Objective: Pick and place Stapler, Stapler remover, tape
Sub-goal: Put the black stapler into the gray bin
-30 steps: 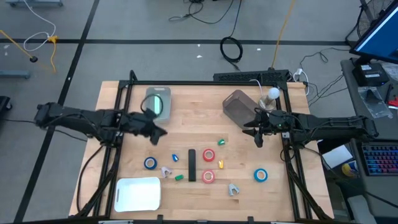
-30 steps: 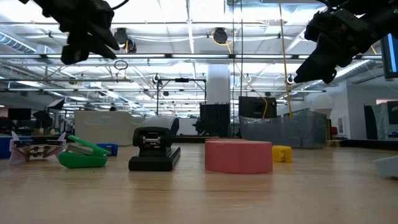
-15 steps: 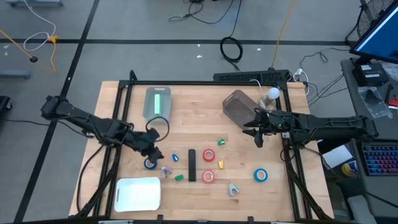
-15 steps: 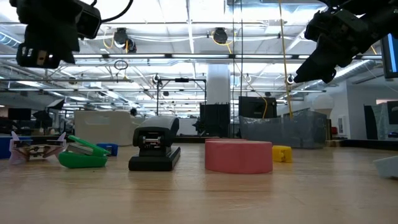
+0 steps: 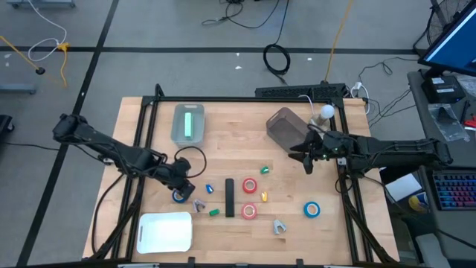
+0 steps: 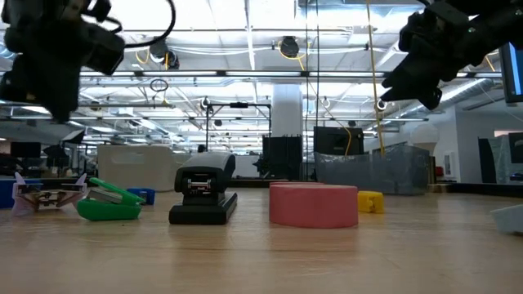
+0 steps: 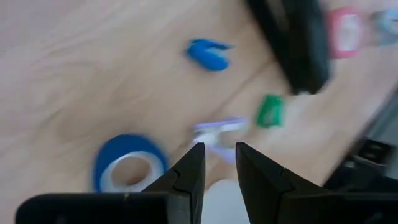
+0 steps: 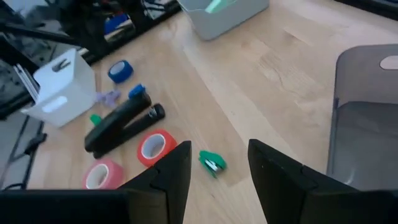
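The black stapler (image 5: 230, 197) lies flat near the table's middle. Two red tape rolls (image 5: 249, 185) (image 5: 249, 212) lie beside it. One blue tape roll (image 5: 180, 196) lies to its left and another (image 5: 312, 210) to its right. Small stapler removers lie scattered: blue (image 5: 210, 187), green (image 5: 214, 213), purple (image 7: 217, 130), yellow (image 5: 263, 196), green (image 8: 212, 162). My left gripper (image 5: 181, 182) hangs open, slanting down just above the left blue roll (image 7: 129, 171) and touching nothing. My right gripper (image 5: 305, 158) waits open in the air at the right (image 8: 217, 171).
A white tray (image 5: 165, 231) sits at the near left. A grey bin with a green inside (image 5: 188, 123) stands at the far left, and a dark bin (image 5: 285, 128) at the far right by my right gripper. A grey remover (image 5: 279, 225) lies near the front edge.
My left gripper has swung from beside the grey bin toward the table's near edge. It has sunk and tipped to point more steeply down, ending over the left blue tape roll. My right gripper has rolled a little in place.
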Robot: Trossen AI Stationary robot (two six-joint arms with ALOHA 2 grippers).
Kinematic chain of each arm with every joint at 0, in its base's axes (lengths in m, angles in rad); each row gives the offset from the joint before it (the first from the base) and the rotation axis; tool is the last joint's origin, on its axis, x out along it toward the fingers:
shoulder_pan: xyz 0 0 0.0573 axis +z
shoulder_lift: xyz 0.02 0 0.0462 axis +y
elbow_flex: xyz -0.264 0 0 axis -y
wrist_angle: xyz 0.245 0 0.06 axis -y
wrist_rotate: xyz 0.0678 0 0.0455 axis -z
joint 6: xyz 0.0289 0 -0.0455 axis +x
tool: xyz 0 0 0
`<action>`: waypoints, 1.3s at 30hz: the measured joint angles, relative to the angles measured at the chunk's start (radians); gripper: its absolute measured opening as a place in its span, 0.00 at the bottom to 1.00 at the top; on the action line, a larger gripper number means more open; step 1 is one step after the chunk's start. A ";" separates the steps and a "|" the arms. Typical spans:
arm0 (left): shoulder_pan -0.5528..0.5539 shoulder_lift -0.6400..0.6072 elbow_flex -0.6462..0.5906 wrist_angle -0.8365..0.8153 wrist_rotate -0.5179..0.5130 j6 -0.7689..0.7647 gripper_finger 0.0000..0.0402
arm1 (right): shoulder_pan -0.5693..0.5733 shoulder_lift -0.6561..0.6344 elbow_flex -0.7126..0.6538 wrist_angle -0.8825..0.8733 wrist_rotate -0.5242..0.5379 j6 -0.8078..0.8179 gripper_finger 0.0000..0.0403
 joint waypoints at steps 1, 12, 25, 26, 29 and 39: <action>-0.003 -0.002 0.000 -0.030 0.000 -0.013 0.22 | 0.000 0.000 0.000 0.003 0.000 0.001 0.37; -0.052 -0.149 0.000 -0.238 -0.192 0.019 0.22 | 0.005 0.032 0.000 0.281 -0.093 0.050 0.37; -0.091 -0.448 0.000 -0.333 -0.459 0.204 0.22 | 0.183 0.367 0.155 0.617 -0.026 -0.007 0.32; -0.092 -0.464 0.000 -0.334 -0.468 0.226 0.22 | 0.198 0.393 0.185 0.610 -0.017 -0.030 0.31; -0.092 -0.522 0.000 -0.346 -0.483 0.288 0.22 | 0.240 0.468 0.286 0.581 0.015 -0.078 0.29; -0.092 -0.668 -0.021 -0.300 -0.508 0.469 0.22 | 0.375 0.710 0.642 0.193 0.192 -0.087 0.29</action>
